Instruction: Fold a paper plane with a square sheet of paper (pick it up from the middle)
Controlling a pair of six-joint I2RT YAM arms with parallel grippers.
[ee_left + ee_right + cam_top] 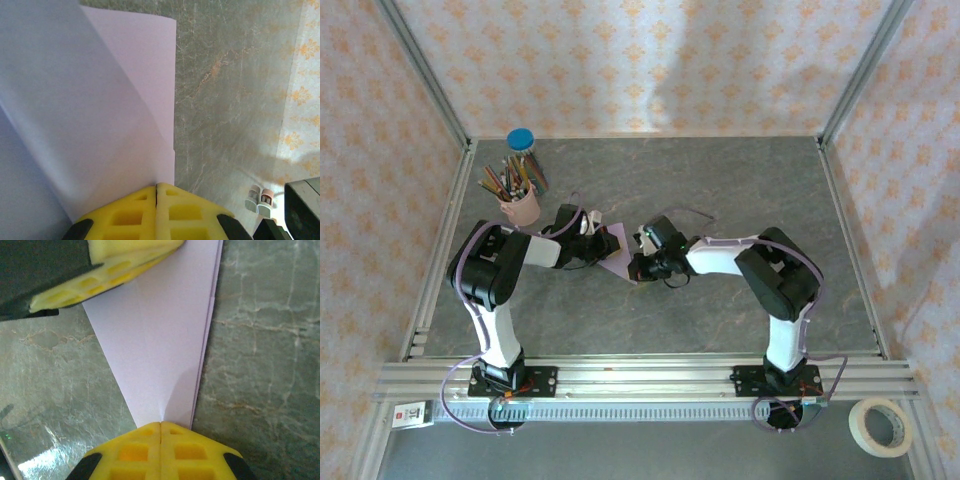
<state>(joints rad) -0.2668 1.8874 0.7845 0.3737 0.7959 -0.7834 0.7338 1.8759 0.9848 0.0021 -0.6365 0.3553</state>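
Left claw (156, 189) clamped shut on wide end of folded lilac paper (160, 340). Right claw (160, 426) pinched together on its pointed tip. I judge both ends gripped to hold paper taut, layers aligned for next crease. Paper sits mid-table (740, 200), near pencil cup (520, 207). Can't tell if lifted.

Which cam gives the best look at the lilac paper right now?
Right wrist: the paper shows as a folded wedge with its layered edge, pinched by the shut right tool. Left wrist is close, cropped, showing a diagonal fold above the shut left tool. Top external catches a small sliver between the arms.
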